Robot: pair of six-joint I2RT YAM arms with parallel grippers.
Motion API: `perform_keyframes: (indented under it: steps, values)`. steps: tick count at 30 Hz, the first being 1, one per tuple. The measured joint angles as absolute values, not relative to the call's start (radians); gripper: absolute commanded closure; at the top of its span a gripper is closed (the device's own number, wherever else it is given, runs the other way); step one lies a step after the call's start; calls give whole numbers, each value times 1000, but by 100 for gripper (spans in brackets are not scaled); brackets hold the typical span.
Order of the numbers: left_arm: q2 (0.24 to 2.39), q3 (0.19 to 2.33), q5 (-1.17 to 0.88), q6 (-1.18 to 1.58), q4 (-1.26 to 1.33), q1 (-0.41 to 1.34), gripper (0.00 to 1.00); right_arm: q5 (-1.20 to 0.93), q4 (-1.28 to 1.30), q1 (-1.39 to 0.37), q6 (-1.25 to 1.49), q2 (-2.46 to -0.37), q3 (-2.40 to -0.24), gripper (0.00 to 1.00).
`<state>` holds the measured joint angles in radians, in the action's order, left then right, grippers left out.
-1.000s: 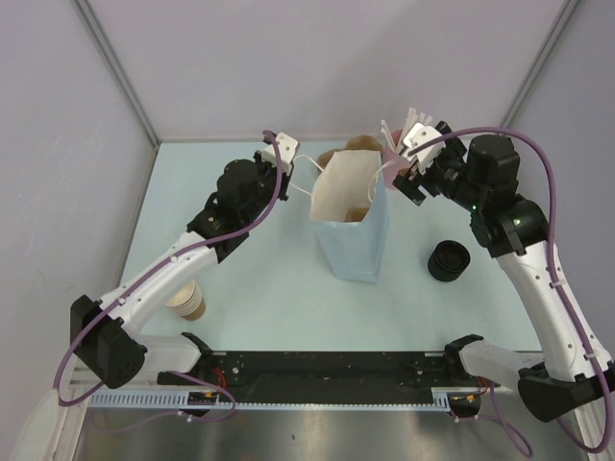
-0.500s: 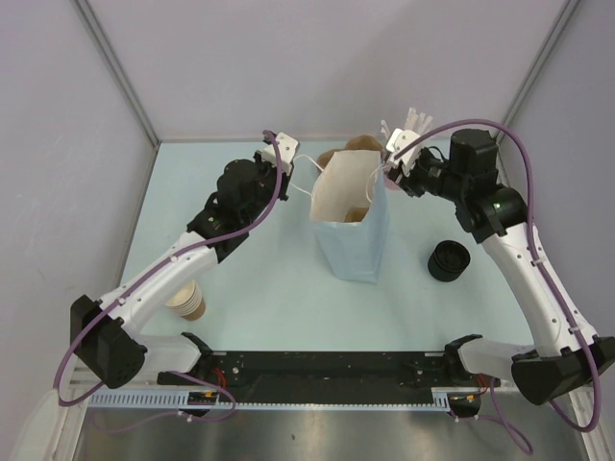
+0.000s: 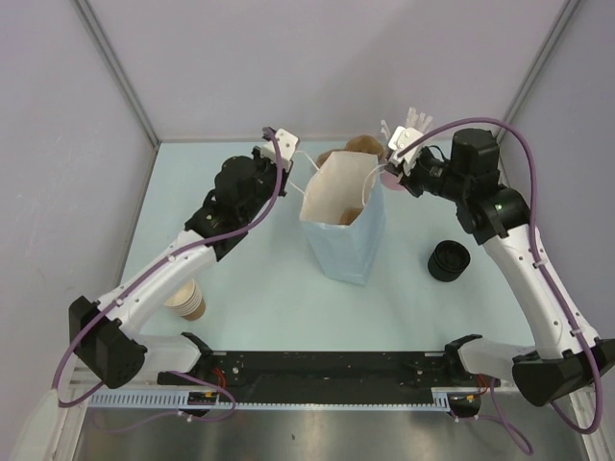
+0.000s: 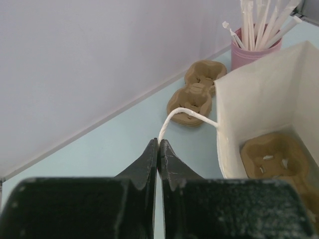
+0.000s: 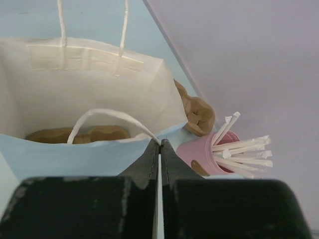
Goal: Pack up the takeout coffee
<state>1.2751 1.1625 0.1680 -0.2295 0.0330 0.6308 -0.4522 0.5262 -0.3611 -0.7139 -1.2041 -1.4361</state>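
Now the left gripper (image 4: pixel 158 144) clenches the left handle (image 4: pixel 185 115) of the blue bag (image 3: pixel 346 248) at its ten o'clock, the right gripper (image 5: pixel 159 144) clenches the right handle (image 5: pixel 102 113) at two; the takeout coffee (image 3: pixel 449 259) stands apart at eight

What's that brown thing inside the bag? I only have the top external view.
Observer: The left wrist view shows a moulded cup carrier lying on the bottom of the bag.
Operator: Is a handle gripped on the left?
Observer: Yes, the left fingers are shut on the left-side handle, a white cord.
Operator: And on the right?
Observer: The right fingers are shut too, pinching the right-side handle at the bag's rim.
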Motion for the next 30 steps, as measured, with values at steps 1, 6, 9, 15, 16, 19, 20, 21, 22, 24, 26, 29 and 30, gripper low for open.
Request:
perform_keyframes:
  steps: [1, 6, 9, 15, 16, 19, 20, 21, 22, 24, 26, 29, 30]
  values:
    - [1275, 1168, 175, -238, 31, 631, 94, -455, 536, -364, -707, -1198, -1441, 100]
    - [1243, 1176, 216, -290, 19, 631, 94, -500, 595, -387, -672, -1169, -1493, 100]
    - [1216, 1189, 248, -325, 17, 631, 94, -526, 616, -408, -648, -1156, -1523, 100]
    - [1182, 1227, 323, -401, 39, 631, 94, -568, 624, -453, -595, -1137, -1546, 100]
    - [1175, 1227, 335, -413, 47, 631, 94, -569, 623, -465, -593, -1138, -1544, 100]
    - [1163, 1217, 342, -434, 72, 631, 93, -551, 616, -518, -603, -1136, -1499, 100]
    - [1159, 1201, 341, -442, 89, 631, 93, -528, 616, -552, -612, -1135, -1470, 100]
    - [1157, 1182, 340, -452, 98, 631, 94, -515, 617, -583, -621, -1135, -1445, 100]
    - [1156, 1168, 338, -459, 103, 631, 94, -487, 616, -624, -629, -1136, -1410, 100]
    - [1164, 1134, 337, -484, 105, 631, 94, -449, 628, -690, -636, -1146, -1351, 100]
    - [1180, 1120, 337, -508, 104, 631, 94, -425, 634, -730, -636, -1154, -1318, 100]
    - [1198, 1121, 340, -539, 111, 631, 95, -398, 621, -741, -636, -1151, -1311, 100]
    - [1198, 1122, 342, -543, 111, 630, 95, -392, 612, -743, -636, -1148, -1311, 100]
